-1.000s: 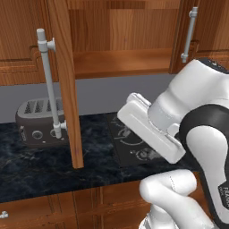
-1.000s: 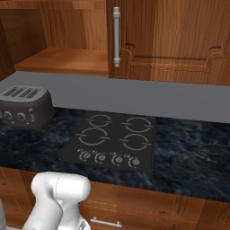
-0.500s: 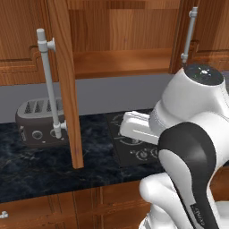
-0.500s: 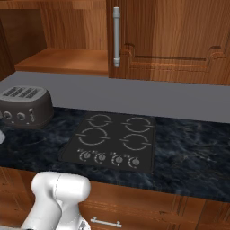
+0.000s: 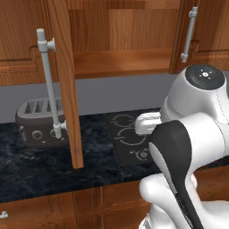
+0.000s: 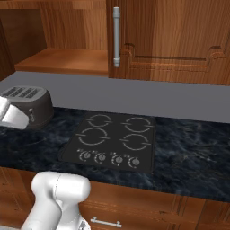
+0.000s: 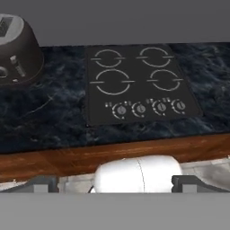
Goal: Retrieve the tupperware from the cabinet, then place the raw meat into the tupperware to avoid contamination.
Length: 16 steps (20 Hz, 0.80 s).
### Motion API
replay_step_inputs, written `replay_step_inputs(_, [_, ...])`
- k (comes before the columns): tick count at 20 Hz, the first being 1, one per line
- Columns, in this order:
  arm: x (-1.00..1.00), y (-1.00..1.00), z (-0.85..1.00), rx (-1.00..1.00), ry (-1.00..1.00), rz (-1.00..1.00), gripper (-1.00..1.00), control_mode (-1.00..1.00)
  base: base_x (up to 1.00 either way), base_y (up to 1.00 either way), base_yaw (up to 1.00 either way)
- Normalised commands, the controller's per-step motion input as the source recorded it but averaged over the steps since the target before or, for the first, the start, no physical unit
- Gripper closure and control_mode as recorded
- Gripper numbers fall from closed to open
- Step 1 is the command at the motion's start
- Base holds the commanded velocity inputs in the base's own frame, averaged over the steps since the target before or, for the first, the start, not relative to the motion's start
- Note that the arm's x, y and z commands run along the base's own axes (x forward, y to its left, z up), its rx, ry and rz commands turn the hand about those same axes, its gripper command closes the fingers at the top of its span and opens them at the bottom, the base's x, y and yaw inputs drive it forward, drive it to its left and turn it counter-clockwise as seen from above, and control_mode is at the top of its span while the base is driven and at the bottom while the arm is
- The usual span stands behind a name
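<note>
Above the dark marbled counter [image 6: 188,157] the cabinet [image 5: 120,40] is seen with its door [image 5: 62,89] swung wide, the grey bar handle [image 5: 48,85] turned outward. On the visible part of its wooden shelf no tupperware can be made out, and the raw meat cannot be found in any view; where either lies cannot be told. The retrieval step is judged to be in hand, with nothing yet taken. The gripper [image 7: 117,185] is seen from the hand camera with its two tips set far apart at the frame's bottom corners, fully spread and holding nothing, and is pointed down over the counter's front edge. For the next move the hand would need to be raised toward the shelf and the tub located. Counted: one toaster [image 6: 29,104], one four-ring hob [image 6: 110,141] with four knobs, at least three bar handles
</note>
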Motion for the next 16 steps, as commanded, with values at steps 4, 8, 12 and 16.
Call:
replay_step_inputs(4, [0.72, -0.69, 0.16, -0.04, 0.18, 0.00, -1.00, -1.00, 0.00, 0.00, 0.00])
replay_step_inputs(8, [0.76, -0.70, 0.10, -0.01, 0.14, -0.01, -1.00, -1.00, 0.00, 0.00, 0.00])
replay_step_inputs(12, [0.54, -0.38, 0.26, -0.01, 0.01, -0.01, -1.00, -1.00, 0.00, 0.00, 0.00])
replay_step_inputs(16, [0.44, -0.41, 0.43, -0.09, -0.07, 0.00, -1.00, -1.00, 0.00, 0.00, 0.00])
